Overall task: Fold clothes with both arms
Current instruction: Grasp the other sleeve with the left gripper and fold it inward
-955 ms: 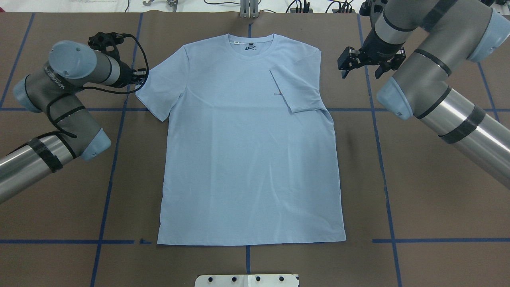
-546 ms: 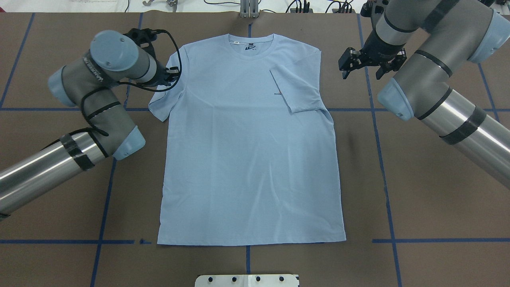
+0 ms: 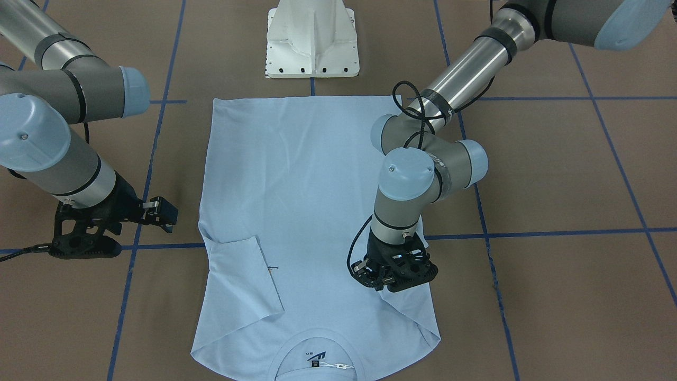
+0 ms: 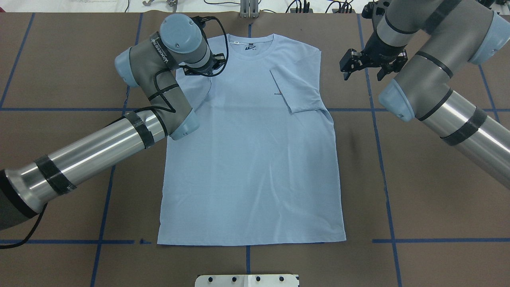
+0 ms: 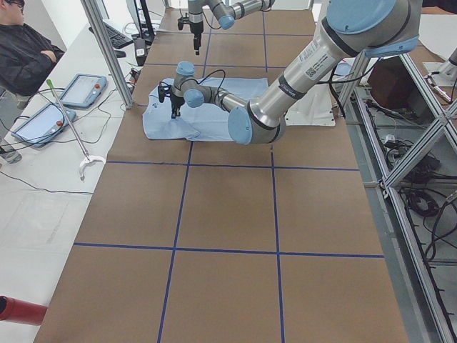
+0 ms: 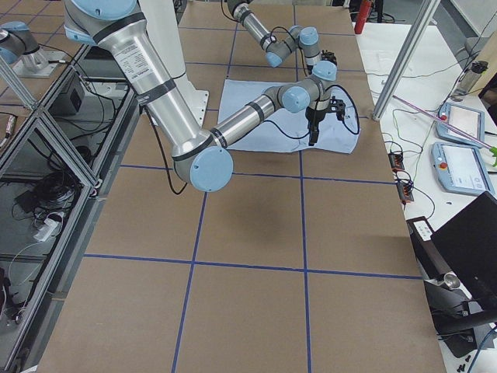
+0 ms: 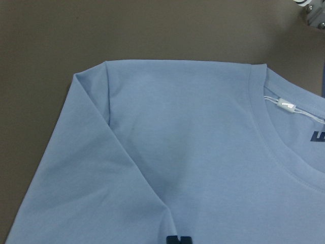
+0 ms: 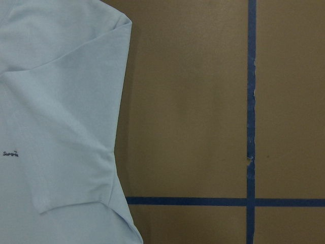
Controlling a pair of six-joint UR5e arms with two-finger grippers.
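Note:
The light blue T-shirt (image 4: 251, 159) lies flat on the brown table with its collar (image 4: 251, 44) at the far side. Its sleeve on my right side (image 4: 297, 89) is folded in over the chest, next to the small print (image 4: 278, 93). My left gripper (image 4: 205, 68) hangs over the shoulder by the collar, shut on the other sleeve (image 4: 195, 89), which it holds lifted and doubled over the shirt. In the left wrist view its closed fingertips (image 7: 179, 239) pinch the fold of cloth (image 7: 127, 168). My right gripper (image 4: 363, 67) hovers open beside the shirt's right edge, holding nothing.
The white pedestal base (image 3: 312, 37) stands at the hem end of the shirt. Blue tape lines (image 4: 380, 159) cross the brown cover. A person (image 5: 25, 50) sits beyond the collar end beside a side table with tablets (image 5: 78, 89) and cables.
My left arm has swung in from the table's left over the shirt, pulling the sleeve inward onto the chest. The right gripper has barely moved.

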